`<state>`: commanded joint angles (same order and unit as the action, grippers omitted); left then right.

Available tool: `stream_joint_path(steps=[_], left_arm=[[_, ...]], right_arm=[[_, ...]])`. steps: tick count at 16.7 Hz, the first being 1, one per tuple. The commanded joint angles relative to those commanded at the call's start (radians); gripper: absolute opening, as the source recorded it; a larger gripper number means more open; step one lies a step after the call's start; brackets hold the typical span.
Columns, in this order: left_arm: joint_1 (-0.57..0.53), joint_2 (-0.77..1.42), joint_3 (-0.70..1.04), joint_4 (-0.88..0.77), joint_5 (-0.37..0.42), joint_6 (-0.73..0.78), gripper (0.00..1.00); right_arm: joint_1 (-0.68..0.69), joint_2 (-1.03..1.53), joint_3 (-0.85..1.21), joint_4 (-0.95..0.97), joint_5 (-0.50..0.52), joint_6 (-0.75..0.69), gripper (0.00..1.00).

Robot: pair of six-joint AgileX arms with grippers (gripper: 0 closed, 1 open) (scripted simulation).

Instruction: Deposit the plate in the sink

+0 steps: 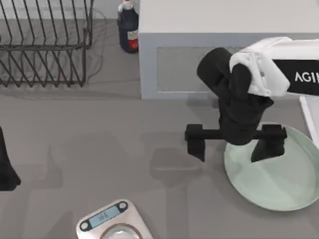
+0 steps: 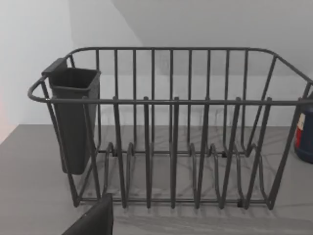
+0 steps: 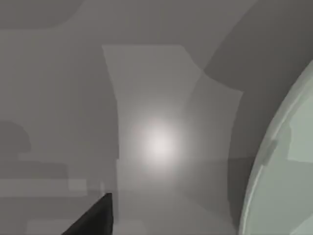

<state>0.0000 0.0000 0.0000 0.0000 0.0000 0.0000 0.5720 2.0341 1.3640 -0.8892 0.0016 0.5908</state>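
Plate (image 1: pixel 279 181): pale mint-green, round, glossy, with a shallow raised rim, lying flat on the grey counter (image 1: pixel 99 149) at its right edge, toward the front. Our right wrist view catches the plate's curved rim (image 3: pixel 288 161) against bare counter.

Right gripper (image 1: pixel 234 142): hanging above the plate's left rim, fingers spread wide; one dark finger (image 1: pixel 195 144) stands over the counter just off the plate, the other over the plate's rear part. We cannot tell whether either finger touches anything. Nothing is pinched between them.

Left gripper (image 1: pixel 7 169): parked at the counter's left edge; we cannot tell how its fingers stand.

Dish rack (image 1: pixel 45 45): dark wire, at the rear left corner; our left wrist view faces it (image 2: pixel 171 132), with a dark cutlery cup (image 2: pixel 73 117) hung on one end.

Bottle (image 1: pixel 128 30): dark blue with a red label, just beside the rack.

Microwave (image 1: pixel 219 45): pale grey box along the rear edge, behind the plate.

Kitchen scale (image 1: pixel 112 221): silver, with a display, at the front edge, well apart from the plate.
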Motion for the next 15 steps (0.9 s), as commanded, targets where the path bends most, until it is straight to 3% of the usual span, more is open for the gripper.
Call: stream_joint_path(steps=[4, 8, 15], left_arm=[[0.0, 0.0, 0.0, 0.0, 0.0, 0.0, 1.0], [0.0, 0.0, 0.0, 0.0, 0.0, 0.0, 1.0], [0.0, 0.0, 0.0, 0.0, 0.0, 0.0, 1.0]], right_arm=[[0.003, 0.063, -0.08, 0.135, 0.001, 0.003, 1.0], [0.004, 0.068, -0.086, 0.143, 0.001, 0.003, 1.0], [0.004, 0.068, -0.086, 0.143, 0.001, 0.003, 0.47]])
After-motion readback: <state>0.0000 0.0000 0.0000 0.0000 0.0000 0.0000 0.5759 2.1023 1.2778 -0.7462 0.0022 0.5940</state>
